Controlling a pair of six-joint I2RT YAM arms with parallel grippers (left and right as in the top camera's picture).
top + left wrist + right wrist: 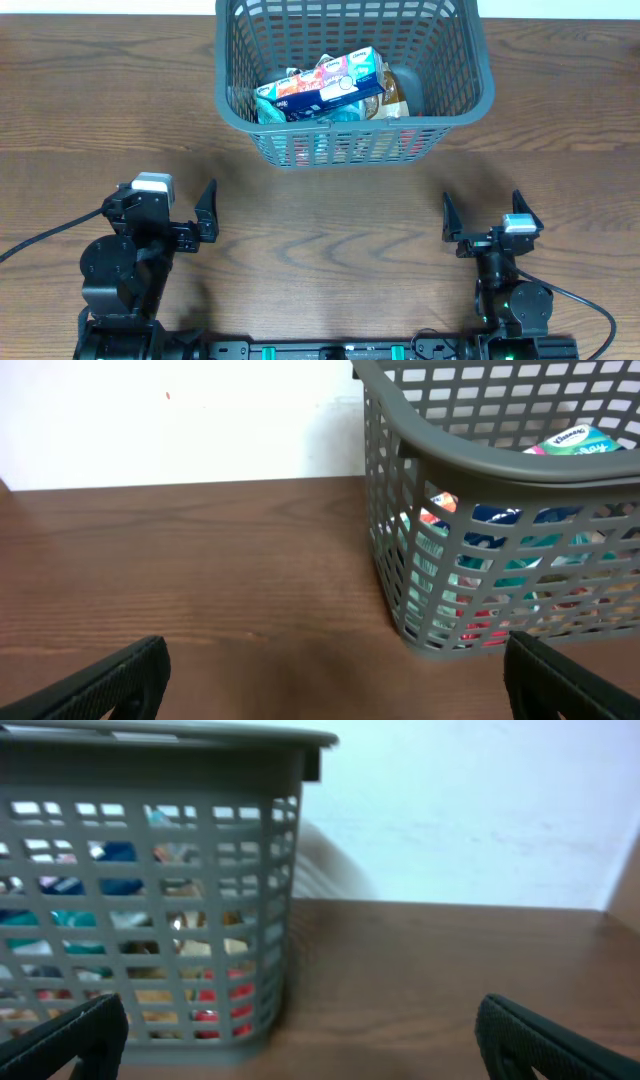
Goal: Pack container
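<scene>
Judging from its look, the container is a stiff plastic basket, light by itself and only a little heavier with the packets inside. Its lattice walls probably flex slightly but should not break. The smooth bottom may slide on the wooden table if it is pushed. The thick rim seems the best place to take hold, with one finger inside and one outside. The slots of the wall also give some purchase.

The container stands at the far middle of the table, well apart from both arms. The left gripper has its fingers spread wide and holds nothing. The right gripper is the same, spread and empty. Both sit near the front edge, pointing toward the basket.

Some things are hard to make out. The far rim is cut off by the top edge of the overhead view. Inside, a white and blue tissue pack lies on top, with a brown packet just beside it and something teal below. What lies under these I cannot tell. Through the slots the wrist views show only patches of red, blue and teal, and the right wrist view is blurred. One finger of the left gripper is partly hidden under its wrist camera in the overhead view.
</scene>
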